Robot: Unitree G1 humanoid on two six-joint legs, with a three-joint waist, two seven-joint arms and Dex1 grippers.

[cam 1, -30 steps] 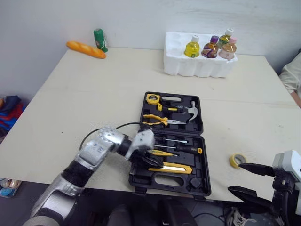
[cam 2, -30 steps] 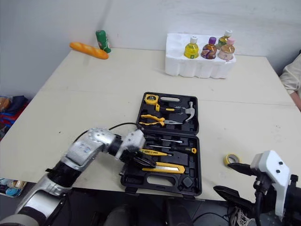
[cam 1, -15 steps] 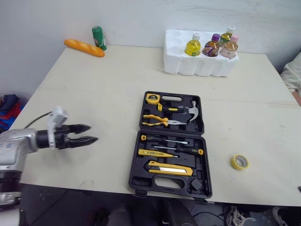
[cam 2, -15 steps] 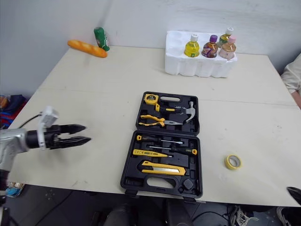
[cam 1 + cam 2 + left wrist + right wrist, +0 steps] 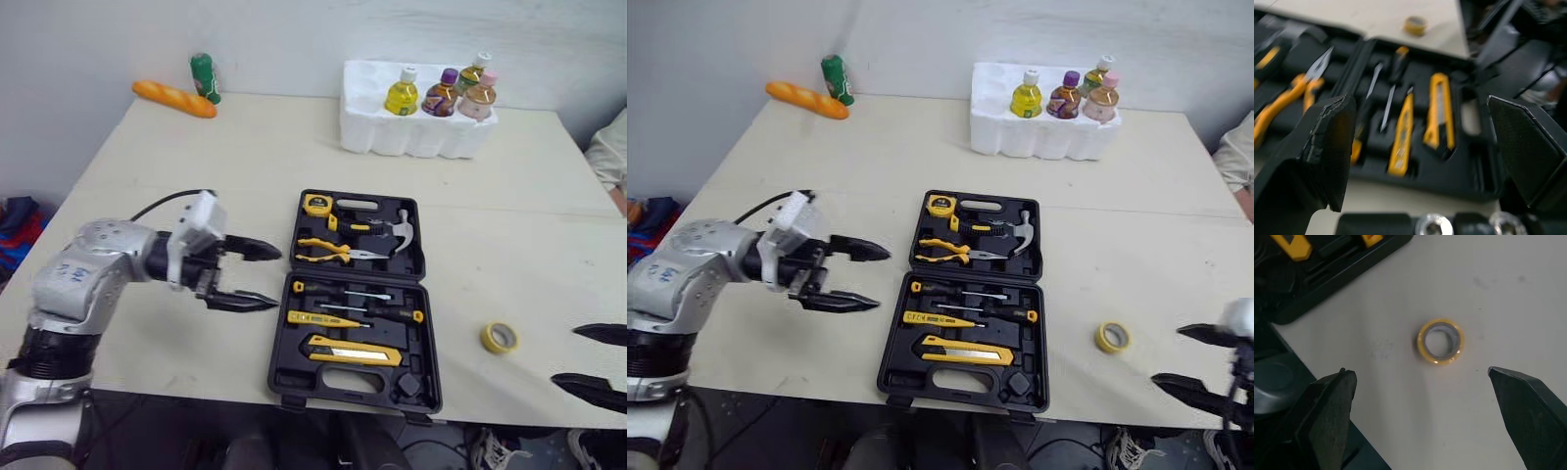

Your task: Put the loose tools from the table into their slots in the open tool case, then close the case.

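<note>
Two claws, both spread wide and empty. Left gripper [image 5: 279, 279] hovers centre-left of frame, fingers apart, tips just beside tool case [image 5: 284, 377] — black moulded plastic, lid lying flat open, yellow-handled tools seated in slots. Tape roll [image 5: 498, 337] lies on pale table [image 5: 196, 166] at lower right, apart from case: small yellow ring, smooth, hollow middle. Right gripper [image 5: 563, 355] at lower right edge, near roll. Likely step — grab roll: straddle ring, pinch squarely across rim, else it may skid.
</note>
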